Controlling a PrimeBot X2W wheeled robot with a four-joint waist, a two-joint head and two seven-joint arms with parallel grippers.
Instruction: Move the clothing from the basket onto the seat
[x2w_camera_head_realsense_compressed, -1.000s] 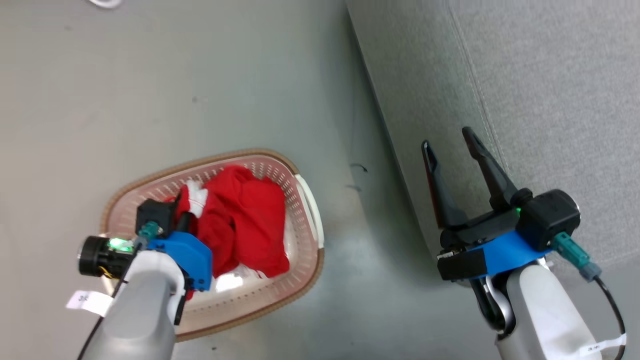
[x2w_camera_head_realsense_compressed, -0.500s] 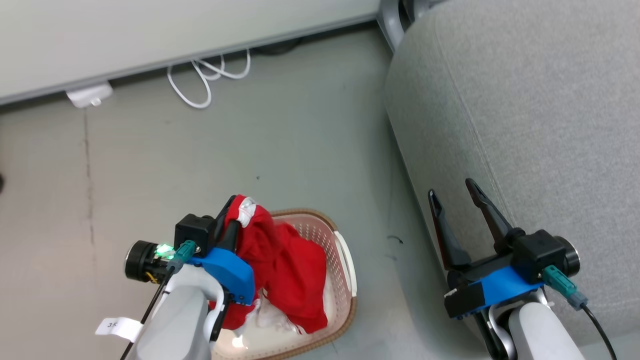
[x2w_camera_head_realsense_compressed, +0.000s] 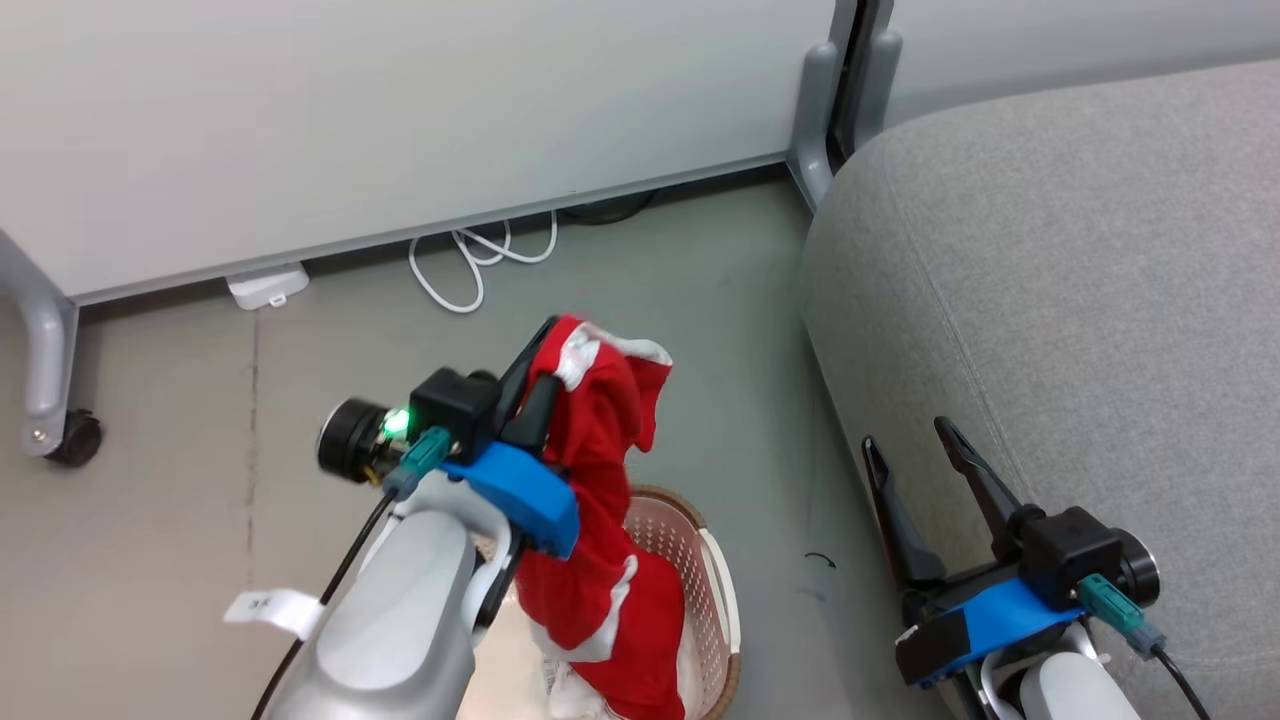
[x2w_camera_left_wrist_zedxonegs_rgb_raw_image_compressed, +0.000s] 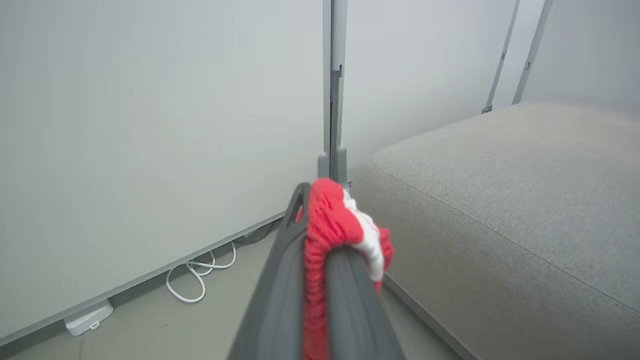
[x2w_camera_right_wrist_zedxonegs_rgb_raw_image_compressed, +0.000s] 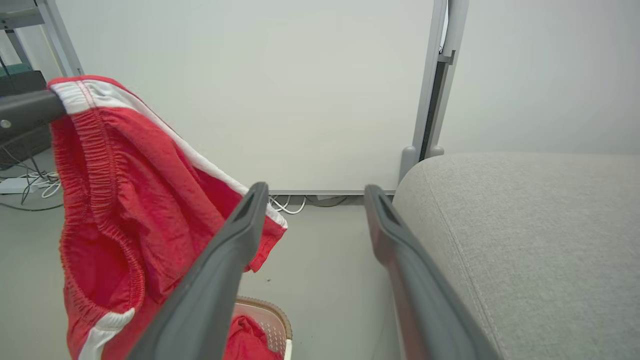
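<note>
my left fingers (x2w_camera_head_realsense_compressed: 522, 368) are clamped tight on the waistband of one red garment (x2w_camera_head_realsense_compressed: 600, 440). it hangs off them above the basket (x2w_camera_head_realsense_compressed: 708, 570), lower end reaching down to the basket's mouth. a second red piece (x2w_camera_right_wrist_zedxonegs_rgb_raw_image_compressed: 247, 340) lies inside the basket, seen via the r wrist cam. the basket sits on the floor (x2w_camera_head_realsense_compressed: 200, 420), just left of the seat (x2w_camera_head_realsense_compressed: 1050, 300); can't tell if they touch. right fingers (x2w_camera_head_realsense_compressed: 893, 515) are spread wide w/ nothing between them, at the seat's near left edge. a white cable (x2w_camera_head_realsense_compressed: 470, 270) lies on the floor by the far wall.
</note>
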